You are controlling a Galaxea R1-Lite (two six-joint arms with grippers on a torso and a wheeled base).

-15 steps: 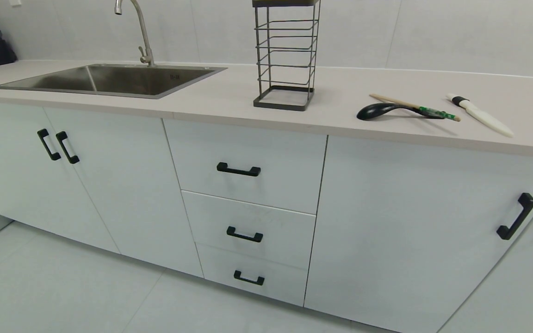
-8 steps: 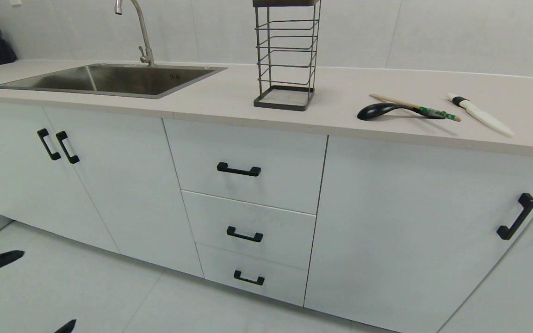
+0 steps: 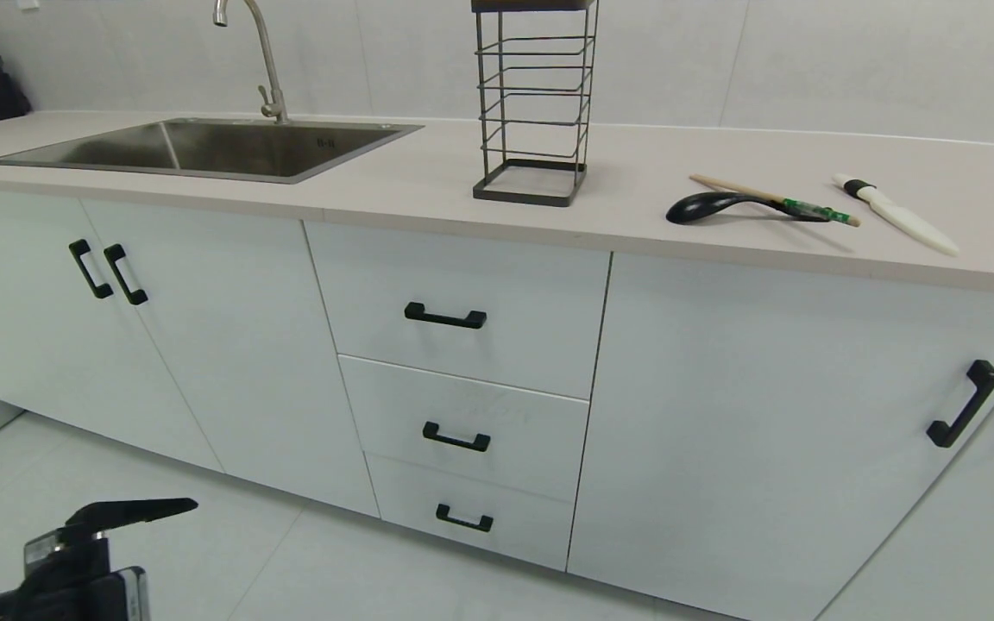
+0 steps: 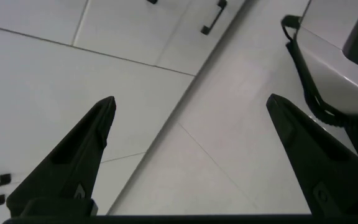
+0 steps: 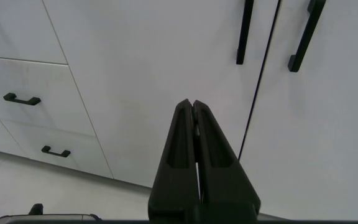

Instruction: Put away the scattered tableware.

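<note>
On the counter (image 3: 428, 185) at the right lie a black spoon (image 3: 708, 207), a pair of wooden chopsticks (image 3: 773, 200) with green-patterned ends resting across the spoon's handle, and a white knife (image 3: 894, 214) with a black band. A tall black wire rack (image 3: 534, 103) stands at the counter's middle. My left gripper (image 4: 190, 102) hangs low at the left, far below the counter, open with nothing between its fingers; one black finger (image 3: 139, 509) juts up over the floor. My right gripper (image 5: 192, 104) is shut and empty, pointing at the white cabinet doors.
A steel sink (image 3: 204, 148) with a faucet (image 3: 260, 52) is set in the counter's left part. Below the rack are three drawers with black handles (image 3: 445, 316). Cabinet doors with black handles (image 3: 963, 404) flank them. Grey floor tiles (image 3: 204, 561) spread in front.
The left gripper has come down into the head view at the bottom left and moved rightward. The tableware and rack have not moved.
</note>
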